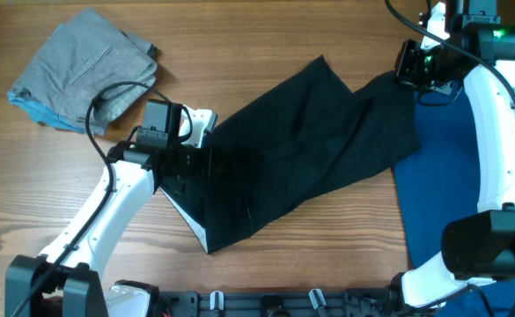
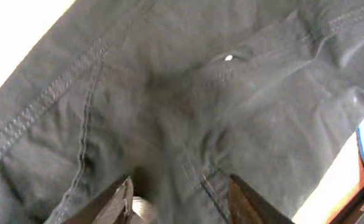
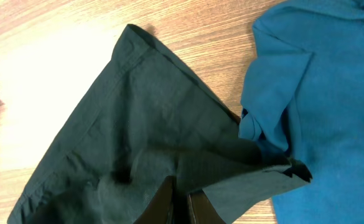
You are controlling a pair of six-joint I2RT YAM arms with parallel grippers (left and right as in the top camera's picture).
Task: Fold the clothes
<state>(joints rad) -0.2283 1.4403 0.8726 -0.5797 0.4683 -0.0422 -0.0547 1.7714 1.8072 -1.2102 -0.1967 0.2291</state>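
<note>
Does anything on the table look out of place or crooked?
Yes. The black shorts lie askew, diagonally, with one end overlapping the blue garment. Their lower corner is turned over, showing the whitish inner band.

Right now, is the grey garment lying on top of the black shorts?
No, the grey garment sits apart at upper left, with bare wood between it and the black shorts.

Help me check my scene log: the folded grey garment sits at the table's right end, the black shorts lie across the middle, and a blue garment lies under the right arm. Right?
One slip: the overhead view shows the folded grey garment at the table's left end, not the right. The black shorts do lie across the middle, and the blue garment under the right arm.
</note>
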